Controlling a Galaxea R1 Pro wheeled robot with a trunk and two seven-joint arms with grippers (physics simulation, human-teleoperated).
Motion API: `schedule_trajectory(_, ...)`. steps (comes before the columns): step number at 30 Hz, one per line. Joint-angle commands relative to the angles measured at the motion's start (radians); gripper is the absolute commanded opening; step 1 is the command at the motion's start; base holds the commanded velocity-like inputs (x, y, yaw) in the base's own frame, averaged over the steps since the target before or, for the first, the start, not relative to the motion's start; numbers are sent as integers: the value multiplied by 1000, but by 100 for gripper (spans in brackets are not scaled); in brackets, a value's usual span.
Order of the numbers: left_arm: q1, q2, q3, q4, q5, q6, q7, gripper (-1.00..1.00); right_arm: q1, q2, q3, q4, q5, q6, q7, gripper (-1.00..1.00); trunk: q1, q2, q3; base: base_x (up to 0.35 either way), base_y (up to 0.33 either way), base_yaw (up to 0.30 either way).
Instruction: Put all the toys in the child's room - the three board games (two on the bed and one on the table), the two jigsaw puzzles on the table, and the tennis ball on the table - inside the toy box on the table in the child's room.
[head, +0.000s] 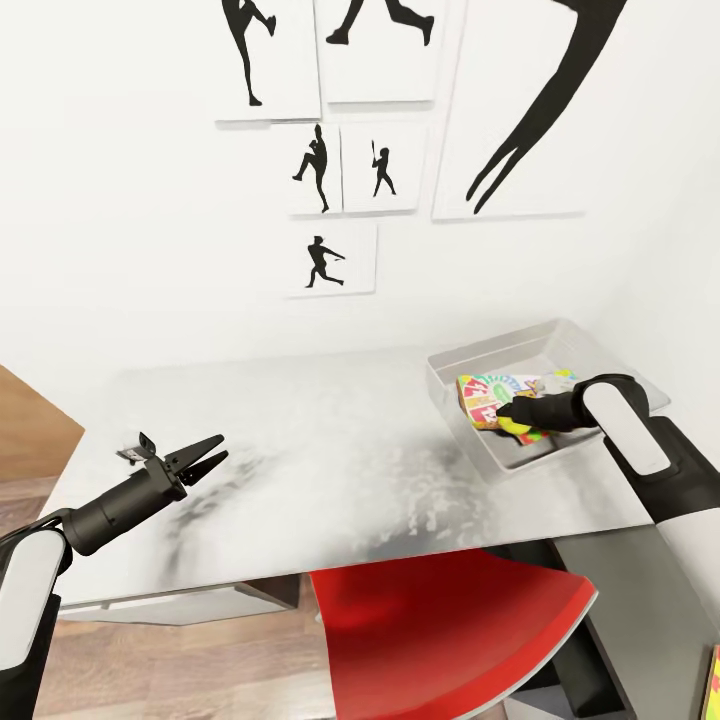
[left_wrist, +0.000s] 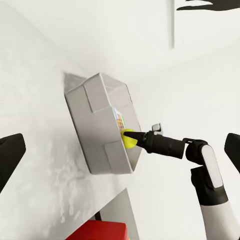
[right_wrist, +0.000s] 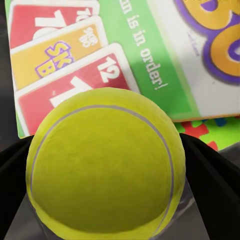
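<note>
Over the toy box at the bench's far corner, the right tool clamps the tennis ball above the Skip-Bo game. Light, springy, it'll likely bounce if dropped. The left tool gapes, idle.

1 tennis ball | 1 toy box | perhaps 2 flat boxes (stacked inside)

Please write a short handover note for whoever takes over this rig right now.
Right gripper: shut on the tennis ball, held over the toy box.
Left gripper: open, empty, above the table.
In the box: the Skip-Bo game lying on a jigsaw puzzle.
Left: release the ball into the box; other toys' whereabouts cannot be told from here.
</note>
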Motion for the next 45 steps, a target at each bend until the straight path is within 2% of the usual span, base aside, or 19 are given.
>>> schedule_trajectory(1,-1,0,1,0,-3,4,-5,100,-1,-1,3,-1,-10,1,-10,-100,1,-2,-2,0,0,0)
schedule_trajectory(2,-1,0,1,0,-3,4,-5,100,-1,-1,2,-1,-10,1,-10,100,1,-2,-2,0,0,0)
schedule_trajectory(16,-1,0,1,-1,-3,4,-5,100,-7,3,-9,-1,-7,1,-11,100,1,-2,-2,0,0,0)
schedule_trajectory(23,-1,1,0,0,-2,5,-6,100,-13,-4,-25,-32,-6,1,-12,100,1,-2,-2,0,0,0)
schedule_trajectory(28,-2,2,0,0,-2,7,-7,100,-6,-14,-101,-133,-5,1,-12,100,1,-2,-2,0,0,0)
schedule_trajectory(29,-2,0,0,0,-2,6,-8,100,0,-21,-130,-178,-4,1,-13,100,1,-2,-2,0,0,0)
schedule_trajectory(30,-2,-1,0,0,-2,6,-9,100,5,-25,-142,-199,-4,1,-13,100,1,-2,-2,0,0,0)
schedule_trajectory(31,-1,-3,-1,0,-2,5,-11,100,31,-39,-175,-254,-4,1,-12,100,1,-2,-2,0,0,0)
schedule_trajectory(36,-1,-4,-2,0,-2,4,-12,100,61,-53,-217,-325,-4,1,-11,100,1,-2,-2,-16,0,0)
schedule_trajectory(45,-1,-5,-2,0,-2,4,-14,100,75,-60,-262,-385,-4,1,-11,100,1,-2,-2,-218,0,0)
